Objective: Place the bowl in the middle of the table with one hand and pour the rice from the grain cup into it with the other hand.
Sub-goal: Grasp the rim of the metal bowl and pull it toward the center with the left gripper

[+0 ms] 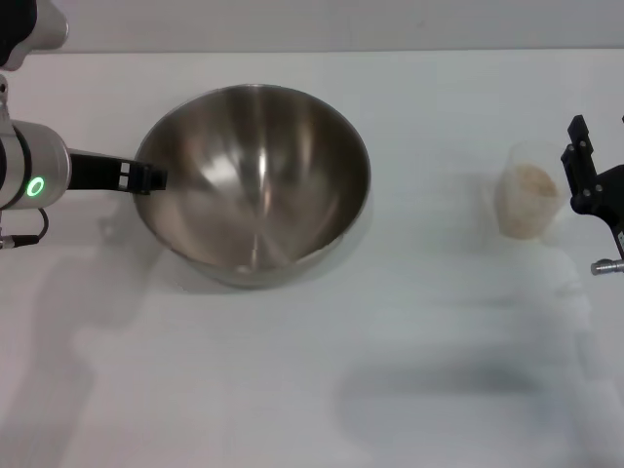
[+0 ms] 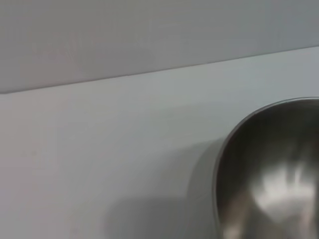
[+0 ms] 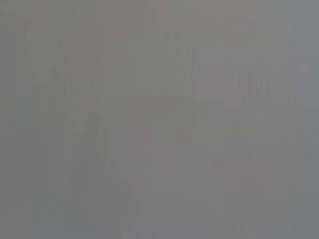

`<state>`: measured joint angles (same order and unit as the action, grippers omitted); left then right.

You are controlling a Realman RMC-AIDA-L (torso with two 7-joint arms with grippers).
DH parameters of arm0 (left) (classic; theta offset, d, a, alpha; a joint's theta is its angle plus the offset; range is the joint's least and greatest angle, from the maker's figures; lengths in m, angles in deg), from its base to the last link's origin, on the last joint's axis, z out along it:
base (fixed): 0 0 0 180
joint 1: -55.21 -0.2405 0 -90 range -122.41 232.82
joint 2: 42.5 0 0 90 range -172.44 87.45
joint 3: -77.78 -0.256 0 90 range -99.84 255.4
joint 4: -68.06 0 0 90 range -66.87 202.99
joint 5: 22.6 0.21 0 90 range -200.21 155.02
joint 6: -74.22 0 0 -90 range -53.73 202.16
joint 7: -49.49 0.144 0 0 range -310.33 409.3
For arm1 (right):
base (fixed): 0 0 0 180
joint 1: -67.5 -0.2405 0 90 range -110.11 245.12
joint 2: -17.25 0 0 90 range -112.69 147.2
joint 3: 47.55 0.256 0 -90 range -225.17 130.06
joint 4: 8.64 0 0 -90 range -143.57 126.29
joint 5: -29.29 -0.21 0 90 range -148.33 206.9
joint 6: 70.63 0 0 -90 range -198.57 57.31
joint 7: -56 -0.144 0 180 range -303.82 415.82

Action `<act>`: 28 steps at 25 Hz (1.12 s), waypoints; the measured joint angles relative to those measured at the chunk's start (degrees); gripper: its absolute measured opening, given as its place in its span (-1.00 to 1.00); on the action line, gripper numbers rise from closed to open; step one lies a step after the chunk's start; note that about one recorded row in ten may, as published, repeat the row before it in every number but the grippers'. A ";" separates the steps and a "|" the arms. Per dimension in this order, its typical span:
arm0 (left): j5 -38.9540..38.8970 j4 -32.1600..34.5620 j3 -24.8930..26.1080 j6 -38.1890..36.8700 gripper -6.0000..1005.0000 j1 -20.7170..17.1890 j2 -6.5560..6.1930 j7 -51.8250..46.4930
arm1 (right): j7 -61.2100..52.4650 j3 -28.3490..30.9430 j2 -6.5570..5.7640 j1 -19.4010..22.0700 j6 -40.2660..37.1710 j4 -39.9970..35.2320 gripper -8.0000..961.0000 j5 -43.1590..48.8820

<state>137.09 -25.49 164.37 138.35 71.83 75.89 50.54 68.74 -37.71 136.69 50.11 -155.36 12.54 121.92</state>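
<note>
Left hand extends rightward, angled downward; right hand hovers at the far right.

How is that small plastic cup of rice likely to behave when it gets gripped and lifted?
The grain cup looks thin-walled and translucent, so it may flex under a firm squeeze. Narrow base with rice inside suggests it could tip if nudged sideways. Probably light; the right gripper beside it should lift it easily.
</note>
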 joint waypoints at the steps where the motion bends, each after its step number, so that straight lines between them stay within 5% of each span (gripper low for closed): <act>1: -0.03 0.40 0.00 -0.26 0.04 0.03 0.00 0.00 | 0.00 0.00 0.00 -0.05 0.00 0.00 0.14 0.00; 9: -0.52 7.24 -0.42 -1.89 0.03 2.57 0.14 0.01 | 0.00 0.00 0.03 -0.55 0.01 -0.74 0.14 0.00; 19: -1.15 6.65 -0.41 -1.21 -0.04 3.78 0.08 -1.45 | 0.00 0.00 0.01 -0.73 -1.79 -1.34 0.14 -0.01; 28: -0.76 5.96 -1.72 -0.73 -0.62 4.38 0.15 -1.62 | 0.00 0.00 -0.03 -0.76 -2.23 -1.64 0.14 -0.01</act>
<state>136.34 -19.53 162.65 137.62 76.21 76.04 48.91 68.75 -37.71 136.66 49.36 -157.59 10.90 121.92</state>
